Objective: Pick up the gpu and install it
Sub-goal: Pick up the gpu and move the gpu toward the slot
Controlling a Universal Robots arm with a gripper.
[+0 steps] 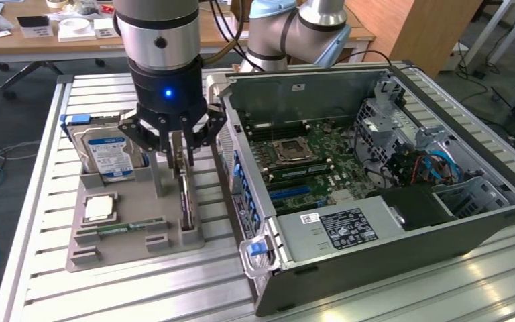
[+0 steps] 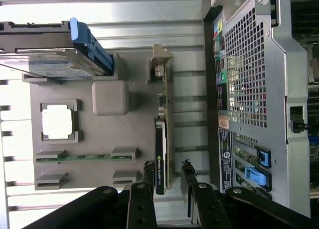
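The claw (image 1: 182, 151) hangs over the gray holder (image 1: 141, 251) on the table (image 1: 105, 295), in the left half of the exterior view. The gpu (image 1: 187, 201) stands on its thin edge in a slot of that holder, just to the left of the open case (image 1: 401, 228). The claw is spread part way, with one of its fingers (image 2: 148, 170) on each side of the card. In the wrist view I can see a little gap by each finger, so it does not look like it is pinching yet. The step looks like the grab, with the card not lifted and nothing put into the case. To do it well, the claw should sit right over the middle of the card, so both fingers meet the flat sides at the same time. A squeeze that is off to one side may tip the card in its slot. The grip should be firm but soft, since the card is thin. The blue drive (image 1: 107, 154) stands close by at the exterior view's left, and the case wall is close on the other side, so the claw has little room to wander.
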